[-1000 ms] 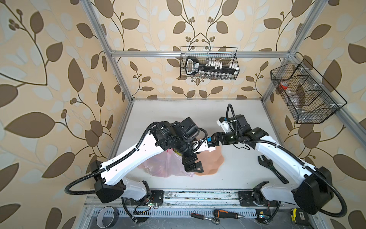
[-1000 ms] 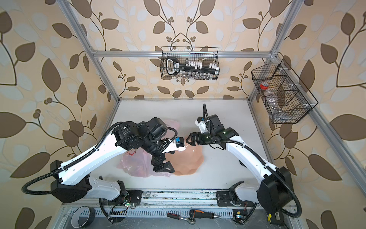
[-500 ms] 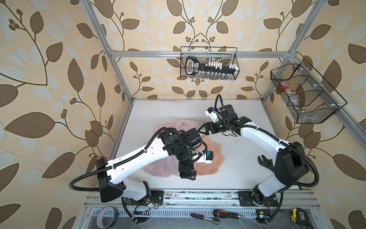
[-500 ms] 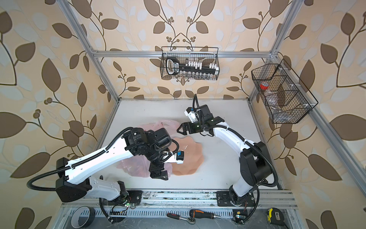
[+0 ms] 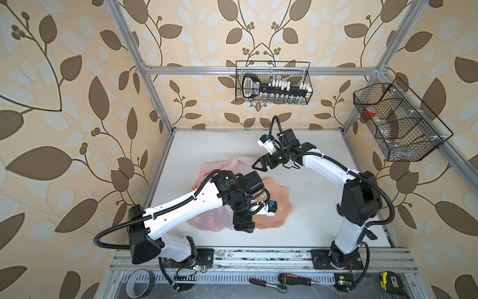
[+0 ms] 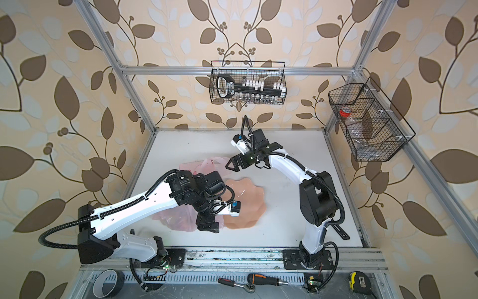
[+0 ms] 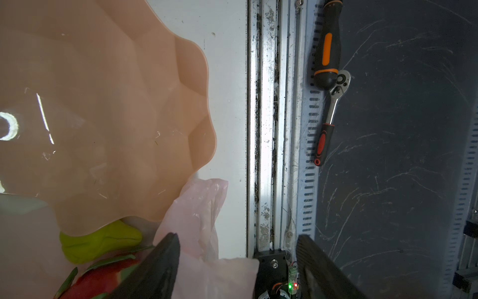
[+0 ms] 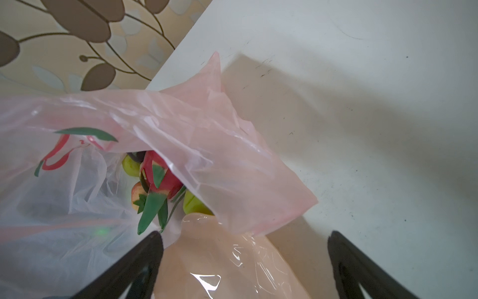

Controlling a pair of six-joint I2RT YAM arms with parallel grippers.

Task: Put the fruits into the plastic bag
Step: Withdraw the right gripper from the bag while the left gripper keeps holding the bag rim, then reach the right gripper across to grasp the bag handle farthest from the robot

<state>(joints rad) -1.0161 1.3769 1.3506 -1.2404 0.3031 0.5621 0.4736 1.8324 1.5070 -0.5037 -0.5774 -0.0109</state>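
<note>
Legible text: none.
1. Tool rack [image 5: 254, 88] in the wire basket [image 5: 307, 99]: carries a pale label, with lettering too small to read in both top views.
2. Joint housing [image 5: 227, 182] of the left arm: white print, unreadable.
3. Bag [image 8: 181, 134]: printed with a red-and-green picture [image 8: 64, 150]; no lettering can be made out.

Looks like a robotics lab cell, not a home: aluminium frame [image 5: 194, 70] boxed in by leaf wallpaper [image 5: 64, 103], white worktop [image 5: 310, 207] at centre, left arm [image 5: 181, 208] and right arm [image 5: 328, 165] bolted to a rail [image 5: 258, 255] along the lower edge. Back wire basket [image 5: 239, 98] hung at upper centre, side wire basket [image 5: 413, 145] at right. Screwdriver [image 5: 294, 279], ratchet [image 5: 266, 284], tape measure [image 5: 389, 279] and tape roll [image 5: 141, 283] strewn along the bottom.
</note>
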